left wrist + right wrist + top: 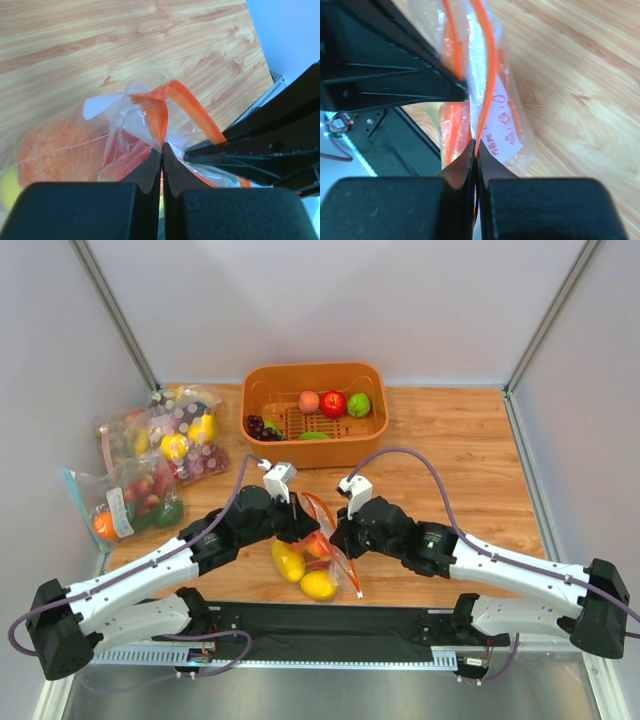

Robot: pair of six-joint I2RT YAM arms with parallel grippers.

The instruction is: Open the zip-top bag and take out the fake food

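The zip-top bag [322, 538] lies near the table's front edge between my two grippers, its orange-red zip strip [172, 95] raised. The fake food shows inside it: two yellow fruits [288, 560], an orange and something red. My left gripper [162, 146] is shut on one side of the zip strip. My right gripper [476, 145] is shut on the other side, next to the white label [502, 125]. In the top view the left gripper [303, 530] and right gripper [336, 537] meet over the bag's mouth.
An orange basket [320, 453] at the back holds a peach, a red apple, a green fruit and grapes. Two other filled bags [180, 435] and a blue-zipped one [120, 505] lie at the left. A black mat [330, 625] runs along the near edge.
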